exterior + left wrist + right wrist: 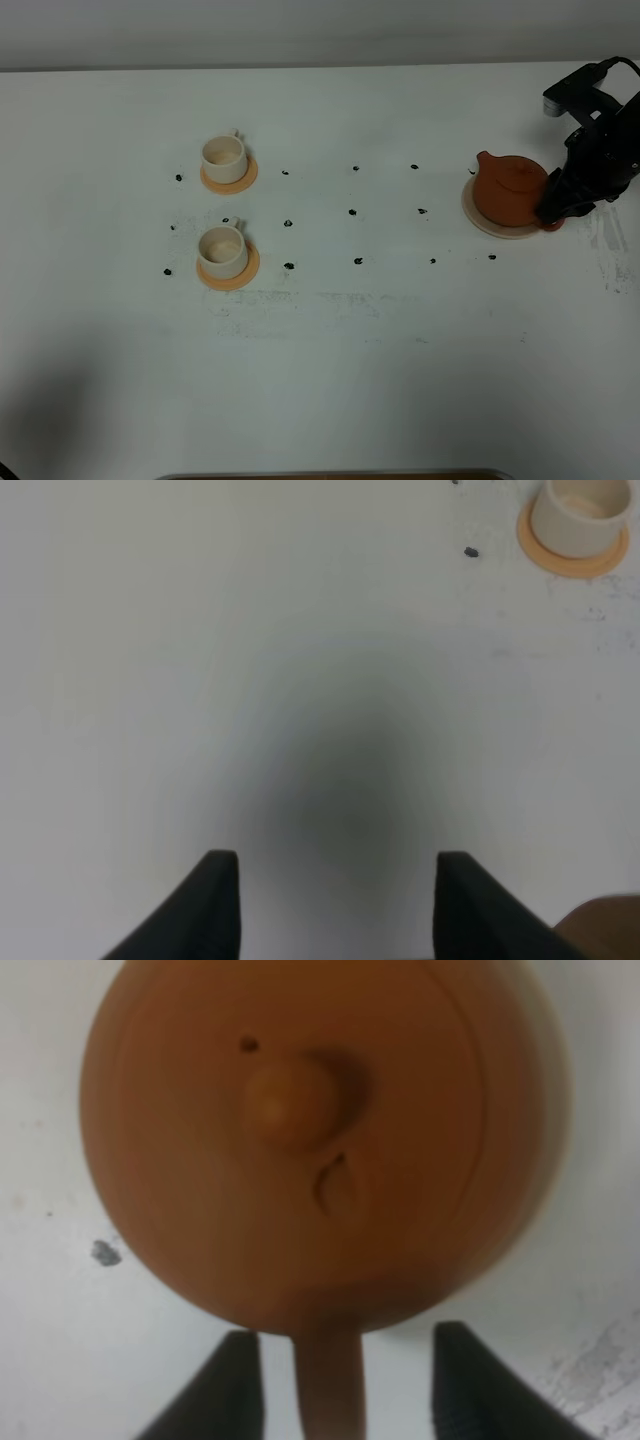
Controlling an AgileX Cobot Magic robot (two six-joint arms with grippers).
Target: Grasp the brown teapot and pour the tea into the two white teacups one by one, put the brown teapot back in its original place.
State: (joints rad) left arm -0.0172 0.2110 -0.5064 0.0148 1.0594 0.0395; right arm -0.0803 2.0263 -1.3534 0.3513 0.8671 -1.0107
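Starting with the exterior high view: the brown teapot (pixel 508 188) sits on the cream saucer (pixel 495 230) at the right of the white table (pixel 400 350), with its spout toward the left. The right gripper (pixel 553 208) is down at the teapot's right side, at the handle. Its finger spacing cannot be read from here. The two white teacups stand at the left, well apart from the teapot. The far teacup (pixel 223 158) and the near teacup (pixel 222 250) each rest on an orange coaster (pixel 245 272).

Left wrist view: the left gripper (pixel 337 910) hangs above bare table with its two dark fingers (pixel 215 910) spread wide. Nothing lies between them and they touch nothing. One teacup (pixel 578 510) on its coaster (pixel 560 562) shows well ahead.

Right wrist view: the teapot (pixel 200 1160) fills the picture from above, with the lid knob (pixel 285 1100) in the middle. Its handle (pixel 330 1380) runs between the fingers (pixel 225 1395) of the right gripper (pixel 340 1390). The fingers stand apart, one on each side of the handle, with a strip of white visible on both sides. Neither finger touches the handle, so the teapot is not gripped.
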